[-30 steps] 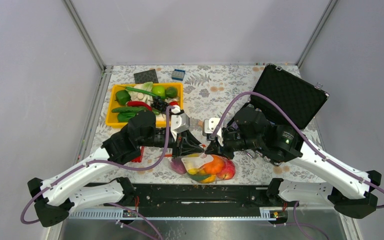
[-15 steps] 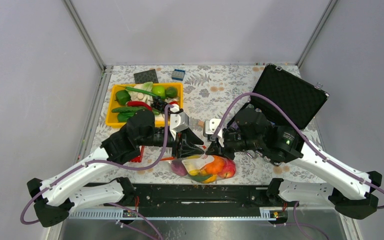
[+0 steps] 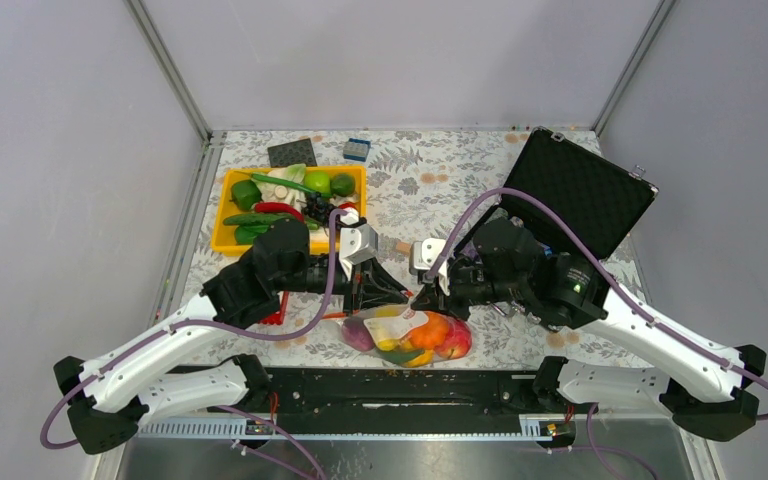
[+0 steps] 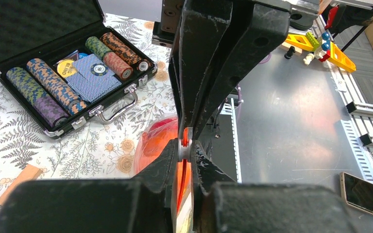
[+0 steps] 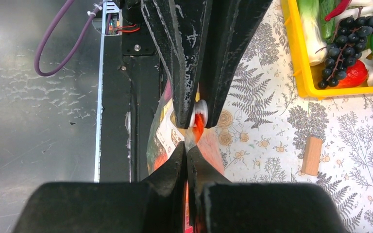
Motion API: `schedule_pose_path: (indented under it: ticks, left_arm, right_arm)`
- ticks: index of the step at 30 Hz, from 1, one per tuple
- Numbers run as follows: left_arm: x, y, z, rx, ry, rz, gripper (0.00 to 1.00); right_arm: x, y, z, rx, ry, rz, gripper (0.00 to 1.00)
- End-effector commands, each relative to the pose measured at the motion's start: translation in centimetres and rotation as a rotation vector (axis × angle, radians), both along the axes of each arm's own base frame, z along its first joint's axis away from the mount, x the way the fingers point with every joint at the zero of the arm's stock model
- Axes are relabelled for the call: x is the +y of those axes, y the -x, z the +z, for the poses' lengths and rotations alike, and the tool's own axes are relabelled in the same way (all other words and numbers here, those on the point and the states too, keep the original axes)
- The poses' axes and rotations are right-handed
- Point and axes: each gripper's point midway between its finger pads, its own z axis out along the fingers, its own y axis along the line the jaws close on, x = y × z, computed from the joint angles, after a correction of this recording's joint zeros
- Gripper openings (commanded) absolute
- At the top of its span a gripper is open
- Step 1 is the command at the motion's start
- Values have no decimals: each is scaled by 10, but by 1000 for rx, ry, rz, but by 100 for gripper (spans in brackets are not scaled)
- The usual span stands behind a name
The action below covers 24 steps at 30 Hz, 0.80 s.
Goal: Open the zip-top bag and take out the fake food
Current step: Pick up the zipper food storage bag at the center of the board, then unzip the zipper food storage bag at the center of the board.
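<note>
Your two grippers meet tip to tip in the lower middle of the top view, just above the bag (image 3: 405, 335). The bag hangs above the table (image 3: 430, 180) near the bottom, close to the black rail between the arm bases. The food (image 3: 432, 332) is inside it. You can see red, orange and yellow pieces through the clear plastic, and a purple one at the left end. Your left gripper (image 4: 186, 145) is pinched tight on the bag's top edge. In the left wrist view a white bit (image 4: 183, 147) sits squeezed between its fingers. Your right gripper (image 5: 187, 147) is pinched tight on that same edge from the other side. In the right wrist view the orange zip strip (image 5: 199, 126) hangs just under the left gripper's tips, right above your own. The two sets of tips nearly touch. You cannot tell from here if the bag's mouth has come apart. A yellow tray (image 3: 222, 215) of green things sits at the upper left of the top view. An open black case (image 3: 580, 190) stands at the upper right.
</note>
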Motion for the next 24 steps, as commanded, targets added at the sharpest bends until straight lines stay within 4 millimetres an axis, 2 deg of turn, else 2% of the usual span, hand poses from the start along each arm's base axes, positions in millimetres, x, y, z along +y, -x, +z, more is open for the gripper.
schedule_pose_path:
  ticks: [1, 2, 3, 8, 13, 16, 24]
  left_arm:
    - [0, 3, 24, -40, 55, -17, 0]
    - [0, 3, 23, -39, 54, -17, 0]
    - [0, 3, 23, -39, 54, -15, 0]
    - [1, 3, 23, -40, 55, -10, 0]
    - [1, 1, 23, -42, 52, 0, 0]
    - [1, 1, 23, -42, 51, 0, 0]
    - [1, 1, 21, -40, 46, 1, 0]
  right_arm:
    - [3, -5, 18, -37, -98, -32, 4]
    - [3, -7, 18, -40, -109, -41, 18]
    - [3, -7, 18, -42, -120, -48, 22]
    - [7, -6, 17, -24, -152, -52, 25]
    - [13, -6, 17, 2, -196, -63, 36]
    - [16, -5, 17, 16, -211, -57, 36]
    - [16, -5, 16, 30, -217, -70, 24]
